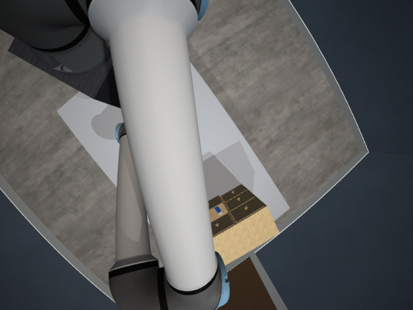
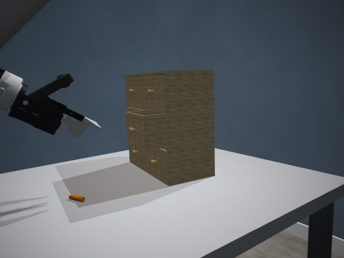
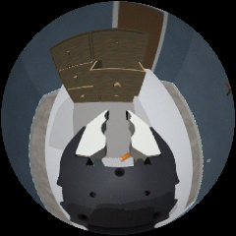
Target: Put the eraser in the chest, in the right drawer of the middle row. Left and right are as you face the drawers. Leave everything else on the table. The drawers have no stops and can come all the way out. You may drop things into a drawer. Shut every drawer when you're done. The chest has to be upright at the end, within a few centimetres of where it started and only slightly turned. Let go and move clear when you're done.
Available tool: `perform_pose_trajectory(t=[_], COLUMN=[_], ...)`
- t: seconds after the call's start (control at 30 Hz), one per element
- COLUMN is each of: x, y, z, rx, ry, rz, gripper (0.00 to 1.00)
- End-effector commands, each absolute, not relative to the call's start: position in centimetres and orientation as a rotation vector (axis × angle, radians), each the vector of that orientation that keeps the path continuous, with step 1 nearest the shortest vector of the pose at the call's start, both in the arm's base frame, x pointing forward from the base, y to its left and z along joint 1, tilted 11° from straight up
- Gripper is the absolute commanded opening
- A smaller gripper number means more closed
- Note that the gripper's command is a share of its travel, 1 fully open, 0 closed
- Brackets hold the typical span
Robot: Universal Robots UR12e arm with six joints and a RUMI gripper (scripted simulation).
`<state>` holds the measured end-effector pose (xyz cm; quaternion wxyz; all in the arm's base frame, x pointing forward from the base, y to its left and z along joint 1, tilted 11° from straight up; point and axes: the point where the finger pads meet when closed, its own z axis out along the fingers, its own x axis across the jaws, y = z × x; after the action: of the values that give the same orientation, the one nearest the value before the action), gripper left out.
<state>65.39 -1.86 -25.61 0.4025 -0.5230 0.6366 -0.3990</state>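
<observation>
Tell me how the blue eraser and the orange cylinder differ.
The eraser is a flat blue block; the cylinder is orange and round. The eraser lies inside the pulled-out drawer of the chest; the cylinder lies on its side on the table, in the chest's shadow. Both are small, and neither is in the gripper.

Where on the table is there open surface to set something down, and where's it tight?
Open: the wide stretch of table to the right of the chest out to the edge, and the near strip below the orange cylinder. Tight: the shadowed patch facing the drawers, where the narrowed, empty claw hangs above and a middle-row drawer juts out.
</observation>
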Motion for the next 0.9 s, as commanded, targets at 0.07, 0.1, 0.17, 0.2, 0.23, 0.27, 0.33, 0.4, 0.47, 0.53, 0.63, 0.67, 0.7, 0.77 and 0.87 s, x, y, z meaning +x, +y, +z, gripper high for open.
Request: perform_pose_trajectory(t=[0.07,0.1,0.17,0.2,0.23,0.27,0.33,0.4,0.47,0.53,0.63,0.67,0.7,0.77,0.87], x=[65.37,65.37,65.37,65.37,65.37,65.37,65.37,65.38,65.41,65.46,65.5,65.54,65.59,65.71,65.94], y=[-1.85,-1.85,-1.85,-1.85,-1.85,-1.85,-1.85,-1.85,-1.85,-1.86,-1.86,-1.87,-1.88,-1.89,-1.92], z=[-25.59,-25.59,-25.59,-25.59,-25.59,-25.59,-25.59,-25.59,-25.6,-25.61,-25.61,-25.62,-25.63,-25.64,-25.68], rx=[-1.321,-1.321,-1.321,-1.321,-1.321,-1.321,-1.321,-1.321,-1.321,-1.32,-1.32,-1.32,-1.319,-1.318,-1.315], ry=[1.609,1.609,1.609,1.609,1.609,1.609,1.609,1.608,1.608,1.607,1.607,1.606,1.605,1.603,1.6], rz=[-1.008,-1.008,-1.008,-1.008,-1.008,-1.008,-1.008,-1.008,-1.008,-1.008,-1.008,-1.008,-1.008,-1.009,-1.009], gripper=[0.2,0.2,0.2,0.2,0.2,0.2,0.2,0.2,0.2,0.2,0.2,0.2,0.2,0.2,0.2])
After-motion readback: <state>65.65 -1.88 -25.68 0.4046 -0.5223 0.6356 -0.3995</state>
